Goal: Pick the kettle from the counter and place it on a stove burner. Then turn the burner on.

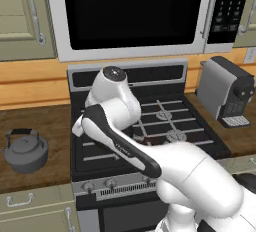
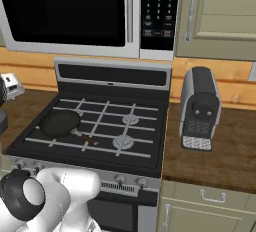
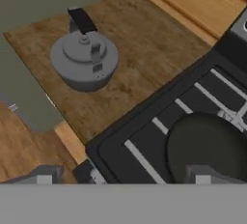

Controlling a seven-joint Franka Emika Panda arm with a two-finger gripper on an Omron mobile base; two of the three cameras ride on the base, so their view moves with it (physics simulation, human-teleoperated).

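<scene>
Hand view: jaws spread wide, gripping nothing, well apart from the kettle.

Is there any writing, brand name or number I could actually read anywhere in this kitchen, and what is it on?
No words can be read, only the numbers on the microwave keypad.
Microwave control panel: rows of pale button marks, the number keys readable, the rest too small and blurred to read.
Coffee machine: no label to make out.
Stove knobs: no legible markings.
Kettle: plain grey, no writing.
</scene>
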